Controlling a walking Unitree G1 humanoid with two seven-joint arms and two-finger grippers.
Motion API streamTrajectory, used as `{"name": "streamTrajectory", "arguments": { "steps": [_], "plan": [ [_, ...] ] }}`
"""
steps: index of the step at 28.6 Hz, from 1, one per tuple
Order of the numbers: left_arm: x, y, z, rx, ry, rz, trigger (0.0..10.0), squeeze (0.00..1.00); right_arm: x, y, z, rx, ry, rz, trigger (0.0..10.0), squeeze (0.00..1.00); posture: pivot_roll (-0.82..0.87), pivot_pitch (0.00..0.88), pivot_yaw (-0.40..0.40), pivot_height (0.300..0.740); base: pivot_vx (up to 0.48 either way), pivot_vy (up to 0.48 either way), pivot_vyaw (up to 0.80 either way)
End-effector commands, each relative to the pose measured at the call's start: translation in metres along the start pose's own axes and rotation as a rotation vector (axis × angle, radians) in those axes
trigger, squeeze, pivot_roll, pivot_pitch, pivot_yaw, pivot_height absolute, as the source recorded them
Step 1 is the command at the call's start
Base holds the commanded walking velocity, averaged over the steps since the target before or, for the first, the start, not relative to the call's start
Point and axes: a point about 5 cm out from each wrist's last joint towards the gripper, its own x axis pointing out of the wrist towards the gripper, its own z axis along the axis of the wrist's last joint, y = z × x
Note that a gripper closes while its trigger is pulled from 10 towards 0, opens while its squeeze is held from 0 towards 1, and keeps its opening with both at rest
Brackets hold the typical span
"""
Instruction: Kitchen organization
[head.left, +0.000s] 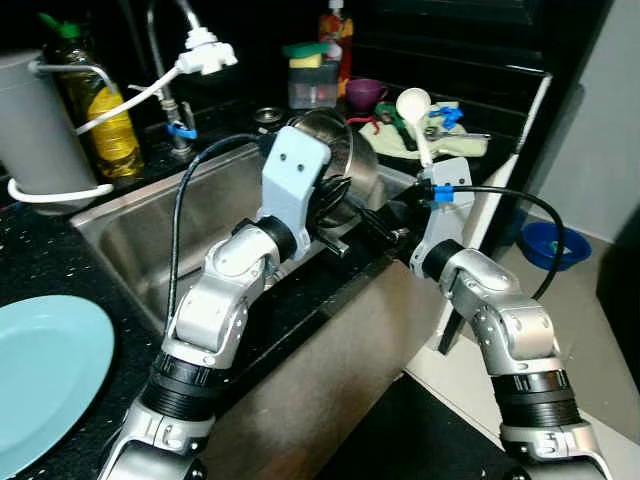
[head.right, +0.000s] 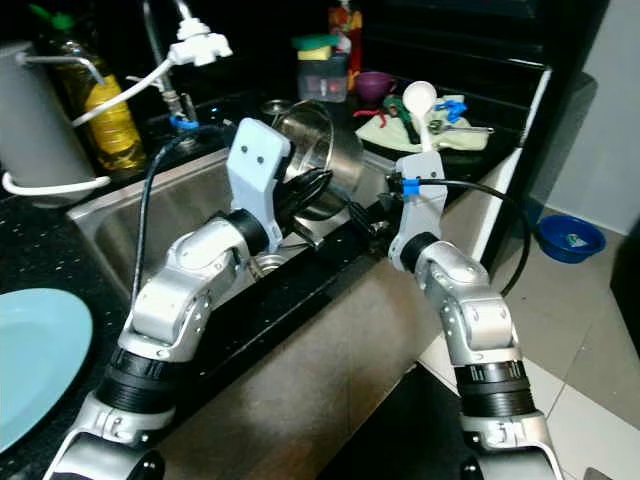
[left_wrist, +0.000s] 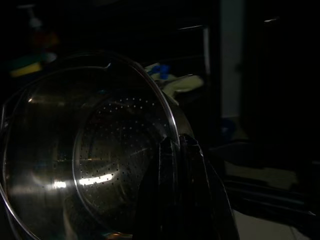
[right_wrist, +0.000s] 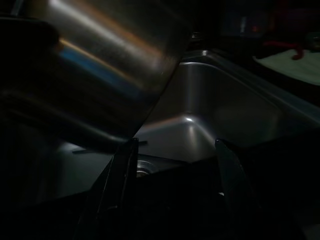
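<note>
Sink (head.left: 150, 235), a steel basin set in a dark speckled counter (head.left: 30, 255), is your landmark. Above its right half a shiny steel pot (head.right: 320, 150) hangs tilted on its side, mouth turned toward you, with a perforated strainer insert visible inside in the left wrist view.

Your left gripper (left_wrist: 176, 165) has its two black fingers closed together on the pot's rim, at the edge nearest the sink's front wall. Your right gripper (right_wrist: 172, 165) sits just right of the pot, low over the sink's front right corner, fingers spread apart and empty, with the pot's curved side close beside one finger but not clearly touching.

A pale blue plate (head.left: 45, 370) lies on the counter left of the sink. A yellow oil bottle (head.left: 95, 100) stands behind the sink's left corner. A white spoon (head.left: 418, 115) rests among utensils right of the sink.

Likely risk: a thin rim pinch on a heavy tilted pot may slip, dropping it into the sink, or the loose insert may slide out.
</note>
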Motion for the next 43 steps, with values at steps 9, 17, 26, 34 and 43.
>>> {"name": "streamTrajectory", "arguments": {
  "steps": [9,17,26,34,43],
  "plan": [
    [-0.002,0.027,-0.004,-0.005,0.014,0.162,10.0,0.00,0.001,0.006,0.000,-0.007,-0.005,0.028,10.0,0.00,-0.02,0.000,0.013,0.740,0.000,-0.049,0.00],
    [-0.007,0.066,-0.002,-0.007,0.020,0.332,10.0,0.00,0.000,0.005,-0.001,-0.013,0.002,0.025,10.0,0.00,-0.03,0.000,0.014,0.740,0.000,0.000,0.00],
    [-0.012,0.093,-0.019,-0.138,0.080,0.435,10.0,0.00,-0.001,0.005,-0.001,-0.017,0.008,0.028,10.0,0.00,-0.03,0.000,0.008,0.740,0.000,0.000,0.00],
    [-0.016,0.095,-0.061,-0.227,0.363,0.435,10.0,0.00,-0.003,0.003,0.000,-0.025,0.013,0.024,10.0,0.00,-0.04,0.000,0.009,0.740,0.000,0.000,0.00],
    [-0.029,0.092,-0.095,-0.387,0.597,0.465,10.0,0.00,-0.004,0.003,0.000,-0.029,0.018,0.025,10.0,0.00,-0.04,0.000,0.008,0.740,0.000,0.000,0.00]
  ]
}}
